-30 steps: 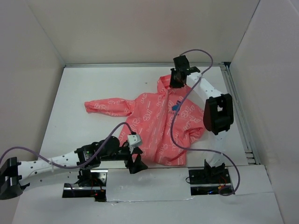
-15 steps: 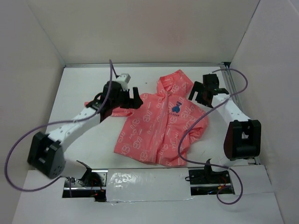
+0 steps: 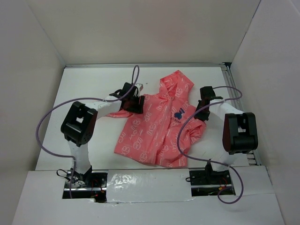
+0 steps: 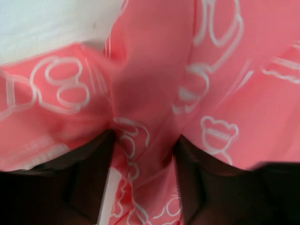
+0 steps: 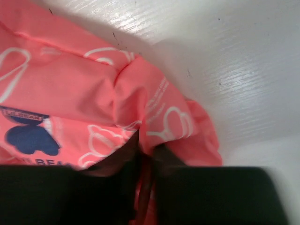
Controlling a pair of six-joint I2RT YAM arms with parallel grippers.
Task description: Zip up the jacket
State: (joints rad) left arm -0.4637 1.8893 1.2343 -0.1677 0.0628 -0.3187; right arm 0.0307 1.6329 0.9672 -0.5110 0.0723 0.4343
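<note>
The coral-pink jacket (image 3: pixel 157 126) lies flat mid-table, hood (image 3: pixel 177 84) toward the back, dark blue logo (image 3: pixel 177 114) on the chest. My left gripper (image 3: pixel 134 101) rests on its left shoulder. In the left wrist view my left gripper (image 4: pixel 144 154) has its fingers (image 4: pixel 93 173) apart, with a raised fold of the jacket (image 4: pixel 154 70) between them. My right gripper (image 3: pixel 202 110) is at the right shoulder. In the right wrist view my right gripper (image 5: pixel 147 154) is shut on a pinch of the jacket (image 5: pixel 84 89) near the logo (image 5: pixel 30 136).
White walls enclose the table on three sides. A metal rail (image 3: pixel 239 112) runs along the right edge. Purple cables (image 3: pixel 180 136) loop from both arms, the right one across the jacket's lower right. Bare white table (image 5: pixel 234 56) lies right of the jacket.
Both arms have drawn in onto the jacket's shoulders. The left gripper moved back onto the left shoulder; the right gripper came down and closed on the right shoulder fabric.
</note>
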